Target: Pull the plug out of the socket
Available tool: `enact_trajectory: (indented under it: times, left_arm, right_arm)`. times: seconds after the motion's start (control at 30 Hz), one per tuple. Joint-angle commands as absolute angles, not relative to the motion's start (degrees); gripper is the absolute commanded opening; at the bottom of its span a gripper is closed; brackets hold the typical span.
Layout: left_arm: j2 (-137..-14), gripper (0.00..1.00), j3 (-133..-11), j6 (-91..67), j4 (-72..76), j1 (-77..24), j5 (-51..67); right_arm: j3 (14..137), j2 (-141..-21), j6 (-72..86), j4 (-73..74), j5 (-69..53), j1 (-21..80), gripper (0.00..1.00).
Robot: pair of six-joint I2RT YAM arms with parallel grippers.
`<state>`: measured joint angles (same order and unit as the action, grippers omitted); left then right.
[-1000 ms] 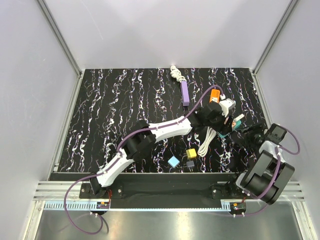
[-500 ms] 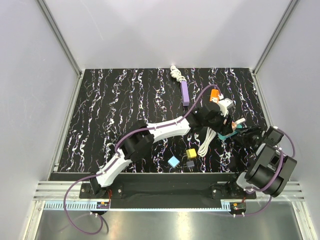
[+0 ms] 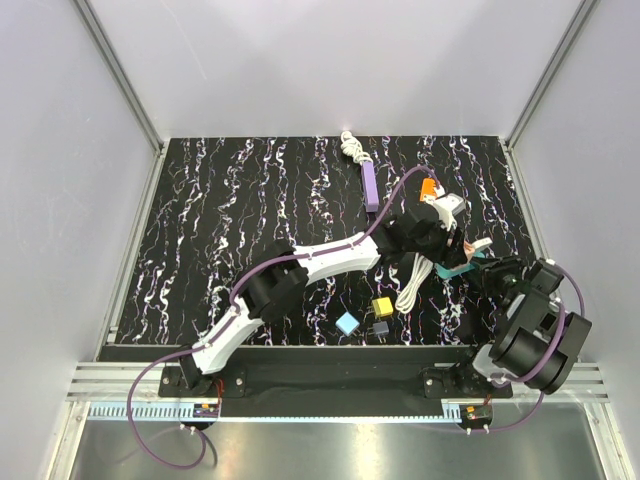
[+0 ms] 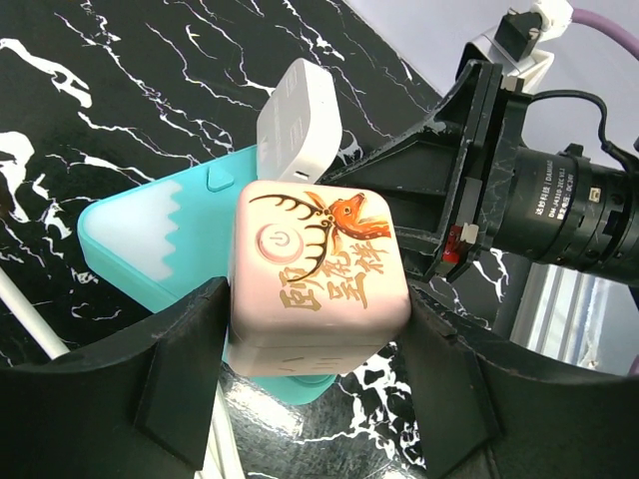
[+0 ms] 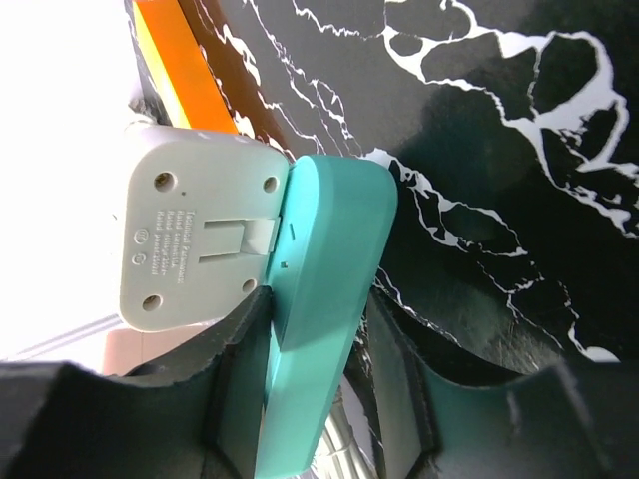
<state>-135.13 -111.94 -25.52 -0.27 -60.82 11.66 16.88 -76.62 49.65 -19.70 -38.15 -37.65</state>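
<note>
Gripping stage: the left gripper, arm stretched long across the black marbled table, clamps the sides of the pink deer-print cube plug toward the table's right side. The right gripper, arm folded short, straddles the flat teal plastic socket seated against that cube; whether it pinches yet I can't tell. Next, I'd judge: firm squeeze, then a straight pull apart while the left braces the cube

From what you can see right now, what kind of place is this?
Probably a lab robot test cell: plain grey panel walls on aluminium posts, a black marbled tabletop, and a left arm and right arm bolted at its near edge.
</note>
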Motion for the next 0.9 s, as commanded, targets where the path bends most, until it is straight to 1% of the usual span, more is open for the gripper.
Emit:
enact_trajectory:
  times: [0.0, 0.03, 0.13, 0.17, 0.23, 0.27, 0.33, 0.47, 0.5, 0.63, 0.7, 0.87]
  left_arm:
    - [-132.2, 0.0, -111.4, -28.5, 3.3, -61.3, 15.7]
    - [-132.2, 0.0, -111.2, -28.7, 3.3, -61.3, 16.1]
    - [-132.1, 0.0, -111.1, -28.7, 3.6, -61.3, 16.7]
    - [-132.1, 0.0, -111.1, -29.0, 3.8, -61.3, 16.8]
    - [-132.3, 0.0, -111.2, -29.4, 4.2, -61.3, 17.3]
    - [-132.3, 0.0, -111.2, -29.4, 4.4, -61.3, 17.4]
    - [-132.4, 0.0, -111.4, -30.0, 4.6, -61.4, 17.7]
    - [-132.4, 0.0, -111.5, -30.1, 5.3, -61.6, 17.9]
    - [-132.3, 0.0, -111.7, -30.1, 5.3, -61.8, 18.0]
    - [-131.8, 0.0, -113.0, -28.2, 6.3, -62.3, 17.1]
    - [-132.1, 0.0, -114.7, -27.6, 6.1, -62.3, 16.7]
    - [-134.7, 0.0, -123.7, -27.9, 2.9, -62.4, 15.4]
  right_arm:
    - [15.9, -73.8, 51.6, -22.1, -37.3, -37.8, 0.44]
    - [15.7, -73.7, 51.5, -22.2, -36.9, -37.8, 0.42]
    - [16.1, -74.2, 51.1, -21.8, -36.6, -37.8, 0.33]
    - [16.3, -74.4, 50.4, -21.7, -36.5, -37.8, 0.24]
    - [16.5, -75.4, 49.7, -21.2, -36.2, -37.8, 0.17]
    - [16.9, -75.6, 48.6, -20.9, -36.1, -37.8, 0.08]
    - [17.0, -76.5, 47.7, -20.5, -35.7, -37.8, 0.0]
    - [17.8, -77.3, 45.5, -18.7, -33.9, -37.8, 0.0]
    - [18.5, -77.6, 44.9, -15.1, -32.9, -37.8, 0.0]
    - [21.0, -78.8, 42.5, -10.6, -30.5, -37.8, 0.0]
    - [21.4, -79.0, 42.2, -9.7, -29.7, -37.4, 0.0]
    - [21.7, -77.3, 40.7, -9.5, -27.9, -35.2, 0.0]
